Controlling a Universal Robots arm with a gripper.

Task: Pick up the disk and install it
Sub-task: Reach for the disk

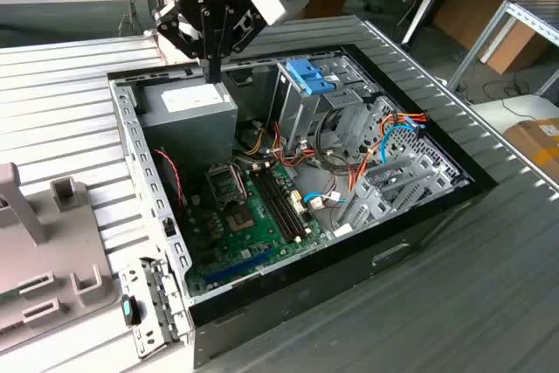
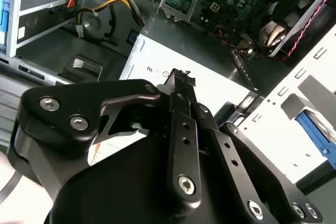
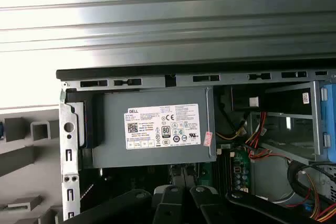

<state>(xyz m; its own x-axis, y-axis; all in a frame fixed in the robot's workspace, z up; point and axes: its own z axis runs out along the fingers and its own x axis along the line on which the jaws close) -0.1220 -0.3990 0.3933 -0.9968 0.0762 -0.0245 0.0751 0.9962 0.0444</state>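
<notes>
Up close in the second wrist view, the gripper (image 2: 177,80), black fingers (image 2: 182,114) squeezed together, holding nothing. Just under it, the big grey box (image 1: 188,107). Right of the box, up in the metal cage (image 1: 306,120), what looks like the disk (image 1: 307,76), blue frame on top. Seems near the end of the fitting step. For any more pushing: straight down, gently.

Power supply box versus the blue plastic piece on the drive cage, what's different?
The power supply box is large grey metal with a white sticker; the blue plastic piece is small, plain. The box fills a corner; the piece tops the drive cage. Both sit inside the computer case.
</notes>
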